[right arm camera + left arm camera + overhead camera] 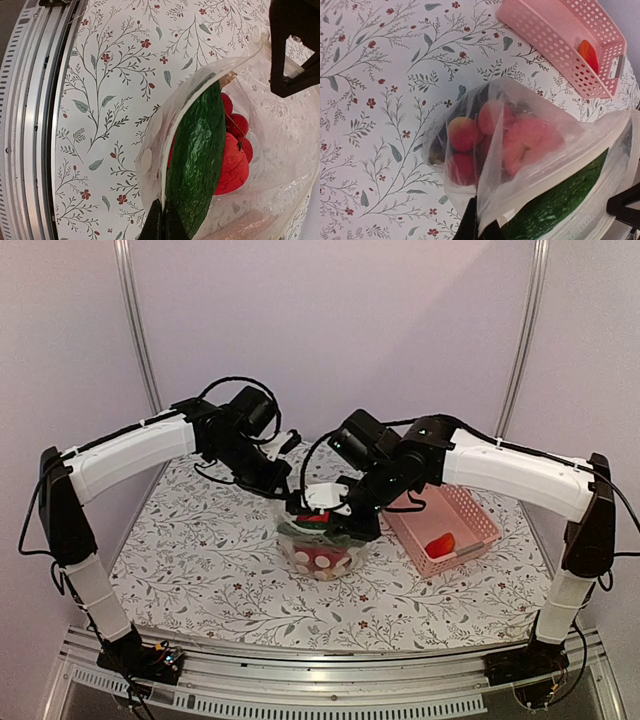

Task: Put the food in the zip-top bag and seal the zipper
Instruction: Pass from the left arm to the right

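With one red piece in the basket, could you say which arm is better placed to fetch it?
Right, likely: right gripper sits nearer the pink basket; left gripper is beyond the bag.

Pink lattice basket on floral tablecloth, right of centre; metal rail along near edge.

— Which colours is the table showing?
— It is showing white, with a pattern of grey-green leafy twigs and small dark red flowers.
— And the basket at the upper right of the left wrist view?
— It is looking pale pink, with a lattice of small holes. A red-orange piece is glowing inside it.
— And the zip-top bag?
— It is looking clear, a little milky at the folds. Through it a long piece is shining dark green, and round fruits are showing bright red.
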Robot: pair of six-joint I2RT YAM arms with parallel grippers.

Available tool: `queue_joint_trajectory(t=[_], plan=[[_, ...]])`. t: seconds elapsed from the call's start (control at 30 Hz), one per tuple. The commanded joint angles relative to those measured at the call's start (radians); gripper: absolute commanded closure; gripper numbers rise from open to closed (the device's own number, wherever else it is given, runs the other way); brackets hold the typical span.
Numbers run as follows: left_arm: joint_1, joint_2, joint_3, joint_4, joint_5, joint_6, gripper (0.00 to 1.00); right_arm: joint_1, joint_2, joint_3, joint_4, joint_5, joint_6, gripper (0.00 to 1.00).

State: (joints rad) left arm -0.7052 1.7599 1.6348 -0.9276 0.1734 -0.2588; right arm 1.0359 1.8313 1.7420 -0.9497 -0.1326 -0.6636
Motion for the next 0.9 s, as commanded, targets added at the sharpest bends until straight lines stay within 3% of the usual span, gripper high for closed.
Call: queue_joint_trajectory(t=[0.0,0.17,0.27,0.43,0.63,0.87], plan=[[0.015,-0.035,0.012,-0.070,-0.050,0.035,1.00,0.004,-0.087,0.039,0.030,0.034,-0.032,1.00],[0.027,-0.096,0.050,-0.032,-0.058,0.028,1.00,-0.009,-0.100,0.028,0.022,0.041,-0.035,1.00],[0.033,-0.116,-0.006,0.035,0.019,0.019,1.00,-0.019,-0.102,0.028,0.027,0.031,-0.030,1.00],[0.024,-0.021,0.024,-0.028,0.149,-0.003,1.00,-0.047,-0.087,0.022,0.038,0.055,-0.011,1.00],[0.009,-0.035,0.064,-0.108,0.066,0.072,1.00,-0.085,-0.103,0.031,0.050,0.058,-0.005,1.00],[0.015,-0.013,0.106,-0.124,0.048,0.068,0.99,-0.082,-0.102,0.008,0.010,-0.091,-0.011,1.00]])
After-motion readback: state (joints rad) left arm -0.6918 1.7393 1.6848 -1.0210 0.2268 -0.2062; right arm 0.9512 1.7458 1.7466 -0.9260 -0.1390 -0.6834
